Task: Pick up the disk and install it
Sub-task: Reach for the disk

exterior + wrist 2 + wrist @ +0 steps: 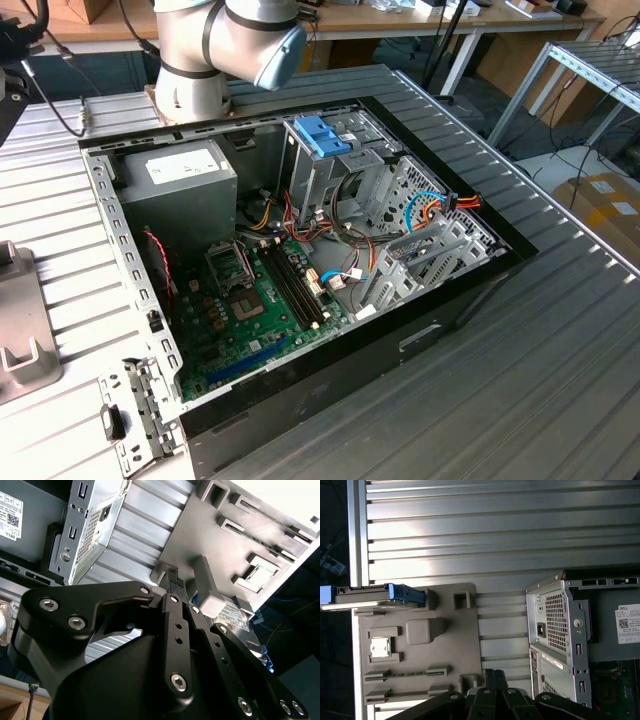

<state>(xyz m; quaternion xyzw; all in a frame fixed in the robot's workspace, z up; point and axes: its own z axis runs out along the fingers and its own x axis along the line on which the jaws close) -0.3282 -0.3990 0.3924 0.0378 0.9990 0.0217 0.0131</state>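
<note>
The disk (pixel 370 596) stands on its edge in a slot of a grey holder tray (pixel 420 665). It is a thin dark slab with a blue side rail showing at one end. In the second wrist view the disk (pixel 234 616) shows its white label behind a grey post of the tray (pixel 240 535). My gripper (pixel 490 676) hangs above the tray's opposite edge, well apart from the disk. In the second wrist view the gripper (pixel 173 581) has its black fingers closed together with nothing between them.
The open computer case (pixel 300 260) lies on the ribbed metal table (pixel 540 350), with a grey power supply (pixel 180 175), a motherboard (pixel 250 300) and a metal drive cage with a blue latch (pixel 322 135). The tray (pixel 20 330) sits at the exterior view's left.
</note>
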